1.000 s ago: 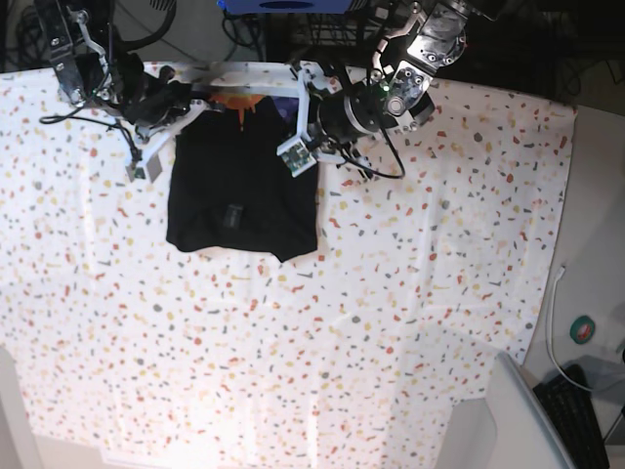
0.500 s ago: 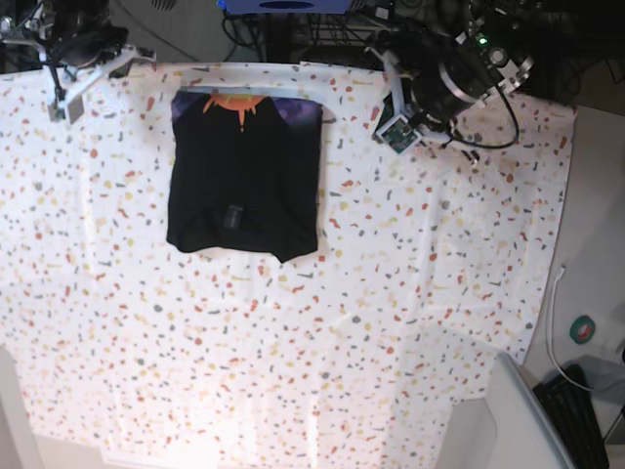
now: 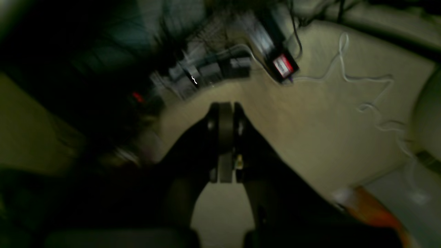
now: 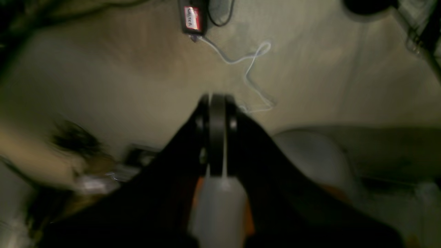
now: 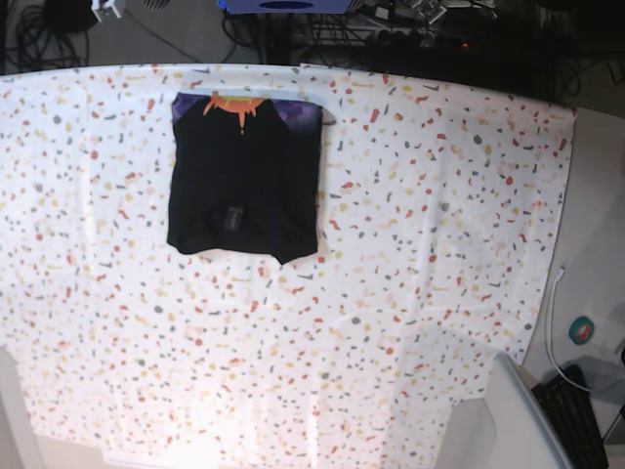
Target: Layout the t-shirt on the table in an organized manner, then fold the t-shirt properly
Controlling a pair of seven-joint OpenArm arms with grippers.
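White, confetti-flecked and far wider than anything on it, the big table (image 5: pixel 410 293) carries the black soft-fabric t-shirt (image 5: pixel 244 181) as a neat folded rectangle near its far edge, orange-and-purple print at the far end and small neck label showing, which reads to me as the fold finished and left to lie. Both arms are off the table, so the left gripper (image 3: pixel 225 137) and right gripper (image 4: pixel 217 134) hang with jaws pressed together, holding nothing.
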